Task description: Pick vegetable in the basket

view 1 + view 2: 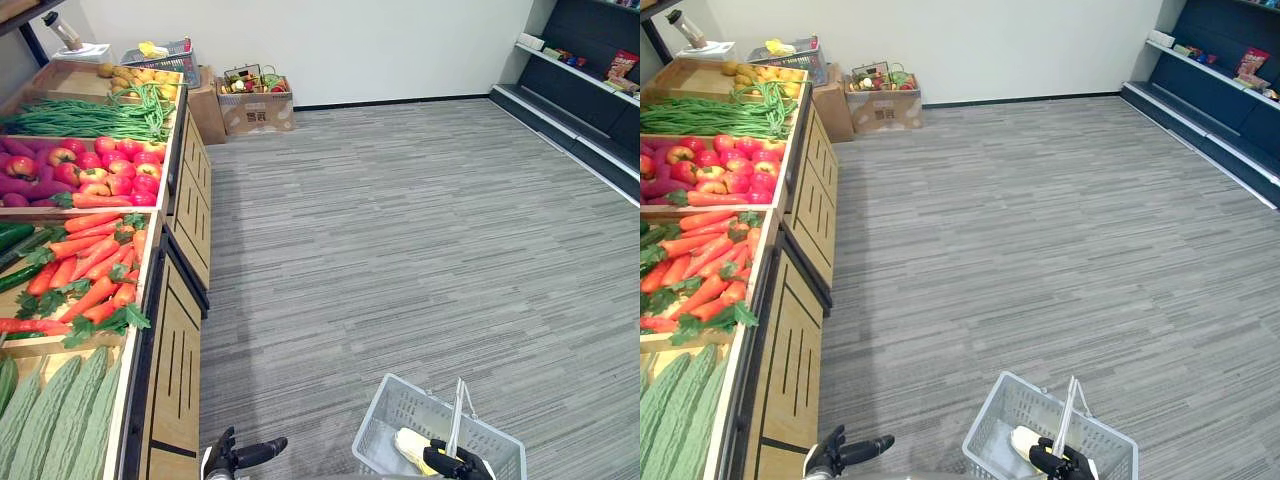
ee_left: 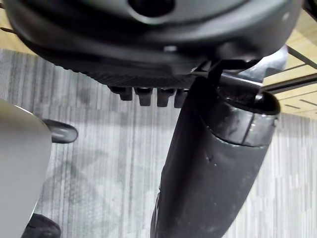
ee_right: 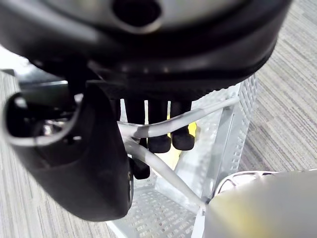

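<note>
A light grey plastic basket (image 1: 385, 420) hangs at 5 o'clock in the head view, low over the grey striped carpet (image 1: 420, 240). The robot's right hand (image 1: 455, 463) has its fingers (image 3: 159, 141) curled round the basket's raised handle (image 1: 458, 415). A pale yellow vegetable (image 1: 412, 445) lies inside the basket, just beside that hand. The left hand (image 1: 232, 458) shows at 7 o'clock, near the front of the wooden produce bench (image 1: 175, 370), fingers loosely spread and holding nothing. The bench runs along the 9 o'clock side, carrying bitter gourds (image 1: 55, 415) nearest, then carrots (image 1: 90, 265), red fruit (image 1: 110, 165) and green beans (image 1: 90, 120) towards 11 o'clock. A cardboard box (image 1: 255, 110) stands against the far wall at 11 o'clock.
</note>
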Controlling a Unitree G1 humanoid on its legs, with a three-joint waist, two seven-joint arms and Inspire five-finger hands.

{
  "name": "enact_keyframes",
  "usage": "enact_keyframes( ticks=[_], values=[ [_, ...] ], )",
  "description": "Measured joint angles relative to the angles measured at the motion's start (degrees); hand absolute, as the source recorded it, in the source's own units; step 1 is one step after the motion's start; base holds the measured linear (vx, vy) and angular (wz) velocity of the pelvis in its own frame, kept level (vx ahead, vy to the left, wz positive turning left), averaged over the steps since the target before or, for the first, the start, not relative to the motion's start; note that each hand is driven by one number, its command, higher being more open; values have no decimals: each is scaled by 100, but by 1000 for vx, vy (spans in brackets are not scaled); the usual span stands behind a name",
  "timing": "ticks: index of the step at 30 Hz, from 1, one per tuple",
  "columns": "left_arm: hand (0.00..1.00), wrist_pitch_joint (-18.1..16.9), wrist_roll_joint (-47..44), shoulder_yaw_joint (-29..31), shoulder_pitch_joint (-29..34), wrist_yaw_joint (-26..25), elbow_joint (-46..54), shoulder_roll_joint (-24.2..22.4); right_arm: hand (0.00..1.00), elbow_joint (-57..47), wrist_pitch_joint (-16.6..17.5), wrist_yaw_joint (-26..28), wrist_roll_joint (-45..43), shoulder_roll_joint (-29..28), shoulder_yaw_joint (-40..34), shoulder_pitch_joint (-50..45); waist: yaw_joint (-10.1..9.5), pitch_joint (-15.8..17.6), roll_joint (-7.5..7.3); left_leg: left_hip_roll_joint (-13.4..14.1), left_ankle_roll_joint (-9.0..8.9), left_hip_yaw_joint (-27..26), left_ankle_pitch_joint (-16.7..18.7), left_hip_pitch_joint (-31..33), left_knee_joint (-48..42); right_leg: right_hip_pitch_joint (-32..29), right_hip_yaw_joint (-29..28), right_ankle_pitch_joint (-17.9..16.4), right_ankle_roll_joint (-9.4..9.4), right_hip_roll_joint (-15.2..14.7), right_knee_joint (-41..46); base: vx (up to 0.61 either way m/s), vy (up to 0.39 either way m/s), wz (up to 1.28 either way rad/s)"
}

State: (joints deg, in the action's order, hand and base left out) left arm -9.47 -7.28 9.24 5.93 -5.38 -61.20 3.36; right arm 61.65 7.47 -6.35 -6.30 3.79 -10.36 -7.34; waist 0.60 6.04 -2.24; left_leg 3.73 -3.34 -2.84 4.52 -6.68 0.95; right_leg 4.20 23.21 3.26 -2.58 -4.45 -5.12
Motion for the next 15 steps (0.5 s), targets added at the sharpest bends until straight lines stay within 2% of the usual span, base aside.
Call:
enact_keyframes(
  ticks=[2, 4, 6, 8, 9, 11, 13, 14, 15],
  values=[
    [100, 1, 2, -8, 2, -38, 2, 3, 0, 0, 1, 1, -2, -9, -54, -39, 16, 11, 5, -6, 25, -8, 20, -31, -15, -29, 0, -111, -30, -44, 181, 45, 21, 1],
    [100, 1, 3, -7, 15, -55, 5, 3, 0, -12, 22, -6, -24, -60, -256, -71, 45, 20, 15, -26, 65, -5, 60, -81, -63, -225, 0, -445, -67, -206, 848, 59, 56, 9],
    [100, 0, 1, -5, 24, -55, 36, 17, 0, -98, 42, -54, -99, -142, -560, -70, 86, 68, -43, -146, 165, 5, 176, -191, -170, -565, -36, -886, -154, -583, 2016, 70, 102, 8],
    [100, 1, 1, -6, 43, -73, 52, 27, 0, -178, 83, -64, -274, -141, -648, -78, 86, 94, -49, -260, 270, -34, 299, -256, -267, -1043, -253, -1036, -120, -925, 3251, 52, 99, -6],
    [100, 0, 0, 3, 74, -93, 104, 53, 0, -251, 89, -63, -283, -142, -648, -89, 85, 90, -100, -315, 316, -62, 368, -285, -318, -1279, -464, -1034, -116, -1033, 3748, 54, 67, -14],
    [100, 2, 1, 72, 92, -99, 132, 84, 0, -255, 146, -45, -283, -197, -646, -93, 85, 109, -176, -345, 367, -51, 450, -403, -306, -1412, -812, -1028, -105, -1039, 4102, 52, 10, -8],
    [100, 6, 2, 117, 111, -98, 129, 66, 0, -254, 171, -43, -306, -227, -670, -112, 125, 118, -177, -322, 395, 11, 481, -560, -214, -1612, -1141, -960, 23, -968, 4564, 59, -40, 2],
    [100, 8, 3, 148, 94, -101, 127, 43, 0, -272, 154, -22, -372, -248, -754, -106, 131, 117, -93, -180, 412, 17, 564, -648, -225, -1745, -1462, -1303, 10, -693, 4492, 108, -71, 1],
    [100, 9, 17, 262, 97, -97, 120, -13, 0, -274, 133, 12, -428, -289, -788, -123, 136, 131, 26, 32, 341, 11, 652, -645, -289, -1835, -1645, -1453, 14, -348, 4137, 152, -121, 4]
  ],
)
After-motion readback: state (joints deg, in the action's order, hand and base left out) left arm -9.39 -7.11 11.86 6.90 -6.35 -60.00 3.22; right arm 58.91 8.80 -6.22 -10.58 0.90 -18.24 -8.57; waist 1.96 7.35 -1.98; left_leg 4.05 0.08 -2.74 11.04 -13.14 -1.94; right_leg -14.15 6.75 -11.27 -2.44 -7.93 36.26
